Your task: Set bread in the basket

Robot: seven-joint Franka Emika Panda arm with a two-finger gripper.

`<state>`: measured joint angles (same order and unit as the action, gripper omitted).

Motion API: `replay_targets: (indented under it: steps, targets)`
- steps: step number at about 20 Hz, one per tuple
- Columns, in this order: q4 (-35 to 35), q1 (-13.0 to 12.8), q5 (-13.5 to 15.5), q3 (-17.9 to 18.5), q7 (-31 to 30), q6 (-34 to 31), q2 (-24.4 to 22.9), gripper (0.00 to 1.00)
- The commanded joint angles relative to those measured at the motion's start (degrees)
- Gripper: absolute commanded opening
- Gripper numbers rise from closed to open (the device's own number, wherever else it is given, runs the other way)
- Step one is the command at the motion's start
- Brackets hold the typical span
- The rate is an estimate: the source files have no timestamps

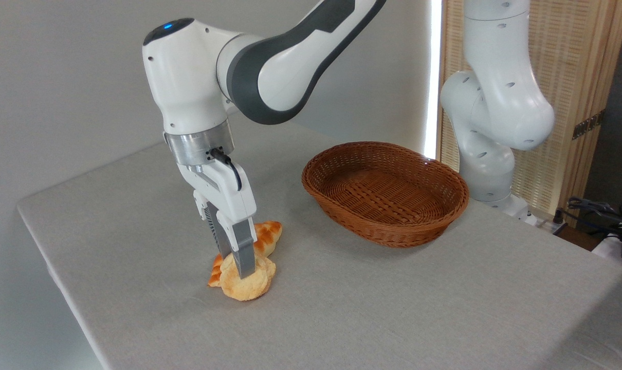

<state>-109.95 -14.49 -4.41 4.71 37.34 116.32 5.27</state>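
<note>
Bread (247,285), one small pale-golden crackled bun, is on the tabletop (393,308) at the gripper's fingers (243,257); one braided loaf (268,234) touches it; one wicker basket (385,192) sits apart.

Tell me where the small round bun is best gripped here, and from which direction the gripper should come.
Probably from straight above, across the middle of the bun. It lies flat on the table with its lumpy top up, and the braided loaf crowds its far side, so a side approach looks blocked. The gripper is already down on its top; whether it has closed is unclear.
</note>
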Motion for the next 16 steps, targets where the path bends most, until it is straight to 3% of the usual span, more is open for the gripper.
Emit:
replay_targets:
  steps: [1, 7, 10, 16]
  targets:
    - [0.4, -0.4, -0.9, 0.4, 0.7, 0.9, -0.4, 0.67]
    - [0.2, -0.4, -3.9, -0.1, 0.8, 0.9, 0.2, 0.68]
    - [0.1, -0.7, -4.0, -0.1, 0.8, 0.9, 0.7, 0.96]
    - [0.0, -1.0, -4.1, -0.1, 1.8, 0.9, 1.7, 0.99]
